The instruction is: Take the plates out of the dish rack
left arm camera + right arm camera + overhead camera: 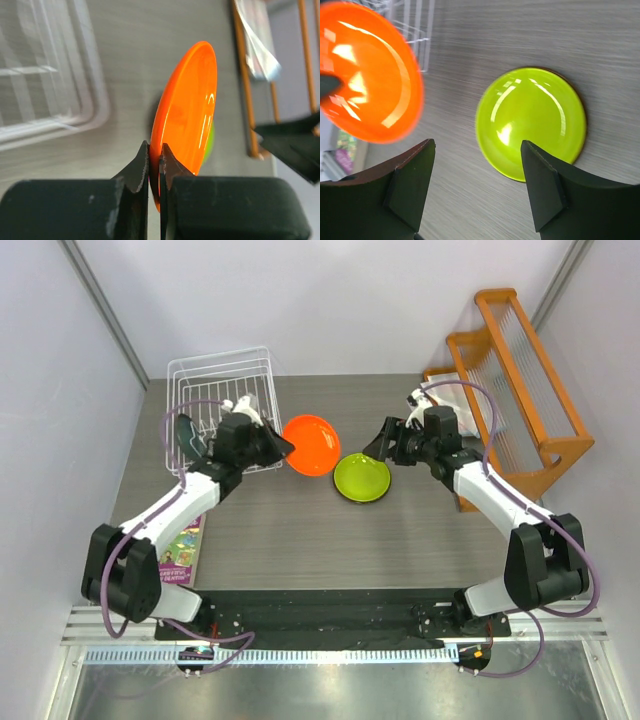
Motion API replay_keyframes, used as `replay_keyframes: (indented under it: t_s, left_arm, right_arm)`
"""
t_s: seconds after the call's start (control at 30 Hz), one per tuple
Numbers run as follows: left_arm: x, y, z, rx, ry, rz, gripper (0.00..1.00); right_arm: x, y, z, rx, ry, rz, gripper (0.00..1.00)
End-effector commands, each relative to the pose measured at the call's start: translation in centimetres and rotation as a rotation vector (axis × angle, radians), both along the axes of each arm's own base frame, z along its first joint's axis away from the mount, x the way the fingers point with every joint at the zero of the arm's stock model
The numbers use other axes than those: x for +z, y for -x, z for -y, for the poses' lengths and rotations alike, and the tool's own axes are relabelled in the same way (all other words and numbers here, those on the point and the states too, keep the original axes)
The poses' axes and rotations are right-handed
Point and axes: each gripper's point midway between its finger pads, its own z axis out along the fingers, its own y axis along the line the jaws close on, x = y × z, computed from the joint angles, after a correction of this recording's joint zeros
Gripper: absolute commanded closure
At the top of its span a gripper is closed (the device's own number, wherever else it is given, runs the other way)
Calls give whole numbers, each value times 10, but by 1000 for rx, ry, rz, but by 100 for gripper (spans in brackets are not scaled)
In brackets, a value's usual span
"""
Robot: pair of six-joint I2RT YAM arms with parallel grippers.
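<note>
My left gripper is shut on the rim of the orange plate, holding it tilted above the table just right of the white wire dish rack. In the top view the left gripper and the orange plate are near the lime green plate, which lies flat on the table. My right gripper stands open over the table, with the lime green plate just beyond its fingertips and nothing between them. A dark plate stands on edge in the rack's left side.
An orange wooden rack with clear slats stands at the back right, behind the right arm. A colourful booklet lies at the table's left edge. The dish rack's corner is close to the left of the held plate.
</note>
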Motion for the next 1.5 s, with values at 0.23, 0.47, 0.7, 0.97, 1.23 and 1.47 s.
replay_keyframes:
  t_s: [0.23, 0.47, 0.7, 0.97, 1.23, 1.47]
  left_arm:
    - [31, 19, 94, -209, 187, 79, 100]
    - [32, 20, 104, -228, 190, 71, 100]
    - [31, 20, 105, -220, 184, 78, 100]
    - [23, 19, 115, -262, 210, 52, 100]
    - [22, 18, 111, -249, 181, 71, 25]
    - [19, 10, 62, -86, -50, 120, 0]
  right_arm:
    - [34, 7, -41, 144, -235, 85, 25]
    - [32, 8, -51, 193, -285, 74, 26]
    - [28, 11, -53, 219, -303, 71, 81]
    - [31, 15, -47, 235, -309, 84, 99]
    - [19, 2, -7, 62, -219, 73, 99]
    - [-7, -4, 28, -59, -62, 8, 99]
